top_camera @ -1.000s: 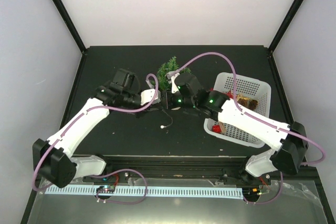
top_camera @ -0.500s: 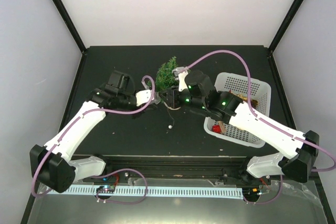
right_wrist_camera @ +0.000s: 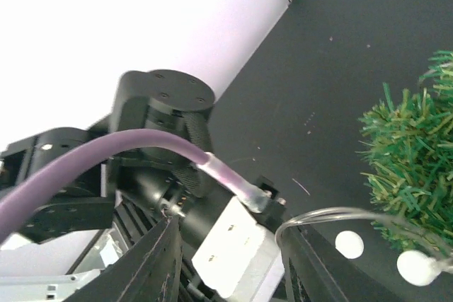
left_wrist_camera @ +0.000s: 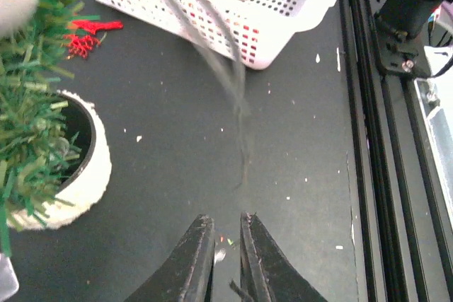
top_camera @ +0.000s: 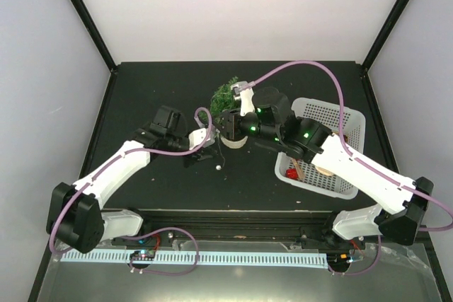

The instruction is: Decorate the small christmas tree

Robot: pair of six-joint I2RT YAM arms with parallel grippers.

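Observation:
The small christmas tree (top_camera: 226,95) stands in its cream pot (top_camera: 235,141) at the middle back of the black table. In the left wrist view the tree (left_wrist_camera: 28,104) and pot (left_wrist_camera: 95,167) are at the left. My left gripper (top_camera: 200,152) sits low, left of the pot. Its jaws (left_wrist_camera: 225,221) stand a narrow gap apart with nothing clearly between them. A thin strand (left_wrist_camera: 237,97), blurred, hangs ahead of them. My right gripper (top_camera: 225,122) is over the pot, open (right_wrist_camera: 228,228). A clear strand with white beads (right_wrist_camera: 348,244) curves past its right finger beside the tree (right_wrist_camera: 414,167). One white bead (top_camera: 218,167) is near the table.
A white basket (top_camera: 347,122) stands right of the tree, with ornaments inside, one of them red (top_camera: 291,172). In the left wrist view the basket (left_wrist_camera: 283,26) is at the top, and a red ornament (left_wrist_camera: 83,39) lies on the table between it and the tree. Metal rails run along the table's near edge.
The right gripper has opened wider and risen. The left gripper's jaws have parted slightly. The white bead has swung a little on its strand.

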